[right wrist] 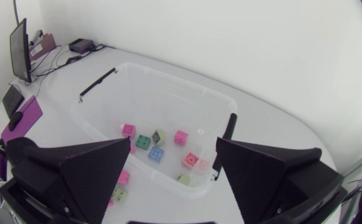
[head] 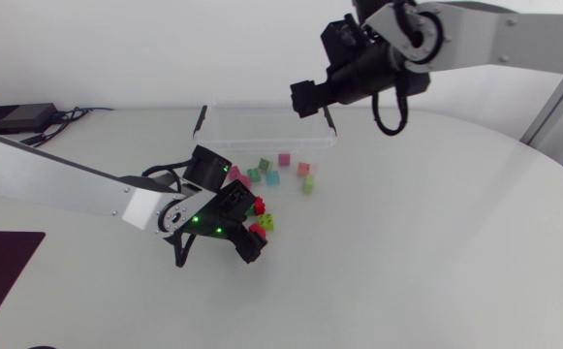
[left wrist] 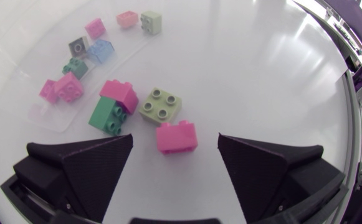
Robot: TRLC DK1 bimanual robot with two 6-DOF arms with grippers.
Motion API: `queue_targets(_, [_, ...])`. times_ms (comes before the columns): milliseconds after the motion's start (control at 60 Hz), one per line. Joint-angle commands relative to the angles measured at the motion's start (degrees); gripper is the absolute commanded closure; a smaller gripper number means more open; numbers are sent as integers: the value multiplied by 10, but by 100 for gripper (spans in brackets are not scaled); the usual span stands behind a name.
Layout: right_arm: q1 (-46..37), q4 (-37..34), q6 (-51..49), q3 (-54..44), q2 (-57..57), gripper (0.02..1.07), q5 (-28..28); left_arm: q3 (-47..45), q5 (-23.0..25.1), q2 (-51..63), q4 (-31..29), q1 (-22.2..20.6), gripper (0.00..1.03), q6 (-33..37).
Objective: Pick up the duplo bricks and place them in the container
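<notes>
The left gripper (left wrist: 175, 139) is held low over the table (left wrist: 261, 74) with its jaws apart. A pink brick (left wrist: 178, 137) lies between the fingertips, touched by neither, evidently so that it can be clamped. Just ahead of the jaws a pale green brick (left wrist: 161, 104), a magenta brick (left wrist: 119, 94) and a dark green brick (left wrist: 108, 117) are clustered and may be nudged on closing. The right gripper (right wrist: 174, 142) is held raised, jaws apart and empty. The clear container (right wrist: 174, 79) lies below and ahead of them. More bricks are seen through its walls.
</notes>
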Motion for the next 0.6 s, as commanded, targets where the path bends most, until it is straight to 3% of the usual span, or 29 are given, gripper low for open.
queue_targets(0, [-13, 12, -7, -68, -63, 7, -6, 20, 6, 22, 2, -4, 11, 5])
queue_targets(117, [-23, 23, -6, -135, -129, 7, -17, 28, 6, 31, 2, -4, 16, 3])
queue_targets(183, [-31, 33, -6, -193, -176, 7, -22, 32, 6, 39, 1, -4, 25, 2])
queue_targets(267, [-42, 45, -6, -255, -223, 7, -25, 35, 6, 44, 1, -7, 44, 2])
queue_targets(350, [-54, 56, -6, -303, -262, 7, -30, 39, 6, 47, -2, -6, 82, -4])
queue_targets(583, [-102, 120, -13, -437, -332, 7, -57, 25, 5, -8, -56, 0, 83, 7])
